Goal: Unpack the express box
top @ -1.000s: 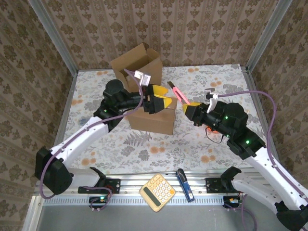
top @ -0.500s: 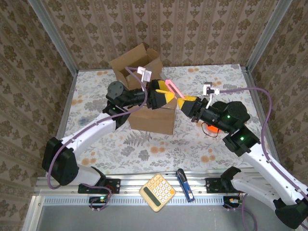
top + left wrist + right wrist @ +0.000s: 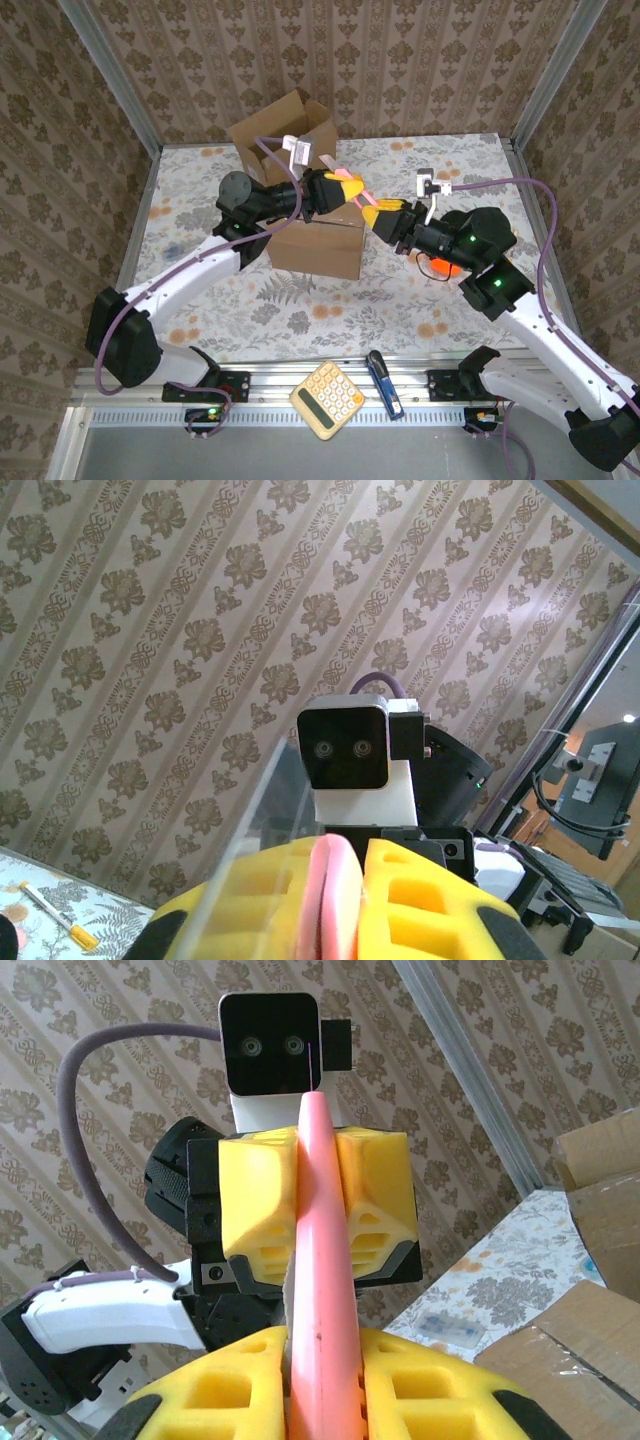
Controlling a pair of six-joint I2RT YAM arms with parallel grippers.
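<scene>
The express box (image 3: 318, 240), a brown cardboard carton, sits mid-table with its top flaps down. Above its top, a slim pink cutter (image 3: 350, 185) is held level between both arms. My left gripper (image 3: 335, 192) is shut on the cutter's far end, which shows as a pink tip (image 3: 335, 900) squeezed between the yellow pads (image 3: 430, 890). My right gripper (image 3: 378, 213) is shut on the near end. In the right wrist view the pink cutter (image 3: 320, 1260) runs from my right gripper (image 3: 322, 1360) straight into the left gripper's yellow fingers (image 3: 260, 1200).
An open, empty-looking carton (image 3: 285, 135) stands at the back, behind the express box. An orange object (image 3: 443, 266) lies under the right arm. A calculator (image 3: 327, 400) and a blue tool (image 3: 384, 383) rest on the near rail. A pen (image 3: 50, 912) lies on the tablecloth.
My left gripper came in from open and shut on the pink cutter's free end. The right gripper carried the cutter left, toward it, over the express box.
</scene>
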